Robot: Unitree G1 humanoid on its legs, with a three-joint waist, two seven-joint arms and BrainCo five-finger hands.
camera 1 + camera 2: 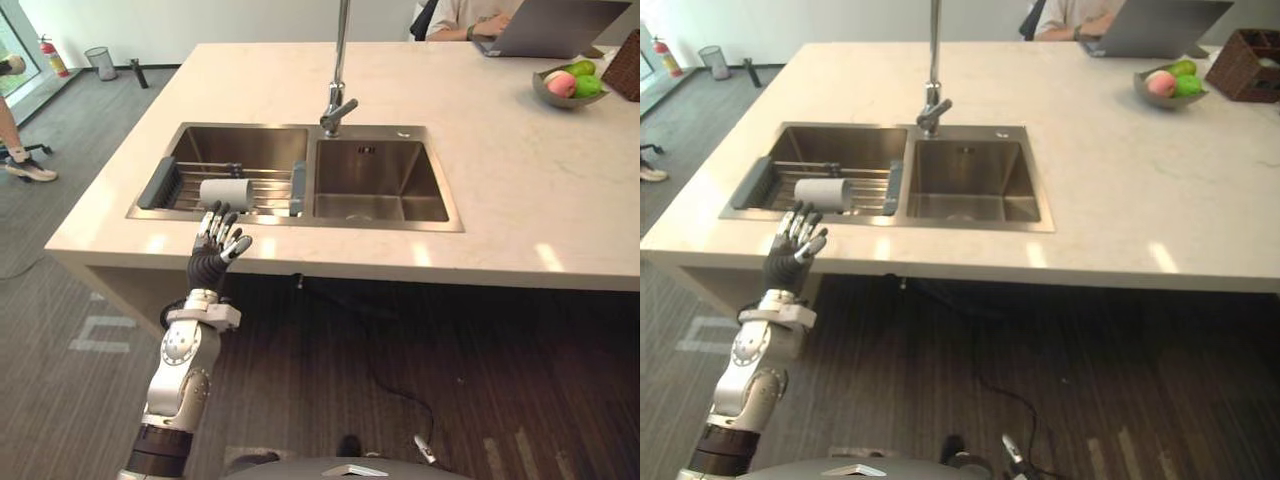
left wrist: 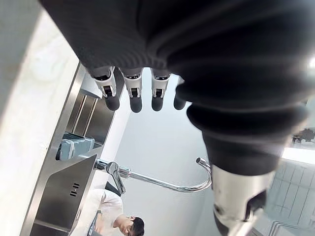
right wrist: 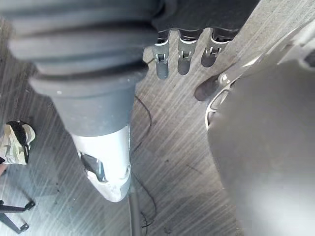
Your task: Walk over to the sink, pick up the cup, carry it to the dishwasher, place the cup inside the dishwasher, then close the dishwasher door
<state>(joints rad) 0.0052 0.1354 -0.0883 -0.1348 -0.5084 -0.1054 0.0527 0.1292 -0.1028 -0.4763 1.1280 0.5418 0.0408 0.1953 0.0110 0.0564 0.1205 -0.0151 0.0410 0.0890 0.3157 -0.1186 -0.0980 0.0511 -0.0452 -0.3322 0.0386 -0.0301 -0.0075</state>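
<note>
At the sink (image 1: 300, 222); left hand (image 1: 218, 243) slack-fingered, empty, near the white cup (image 1: 226, 192); right hand (image 3: 183, 54) likewise slack and empty, but far from it; grasp, carry, dishwasher ahead.

The faucet (image 1: 340, 60) runs out past the top edge, so its spout is cut off in the head views. A person (image 1: 468, 14) at the far side of the surface (image 1: 500, 170) is cut down to a forearm and part of a shirt, and the laptop (image 1: 552, 26) is clipped too. The right edge cuts off part of a wicker basket (image 1: 627, 66). At the left edge another person is cut to a leg and shoe (image 1: 28, 168). The left hand (image 1: 210, 258) overlaps the near side of the cup (image 1: 226, 191) with its fingers (image 1: 220, 228); they do not touch it. The fruit in the bowl (image 1: 556, 99) is green and pink-red.
</note>
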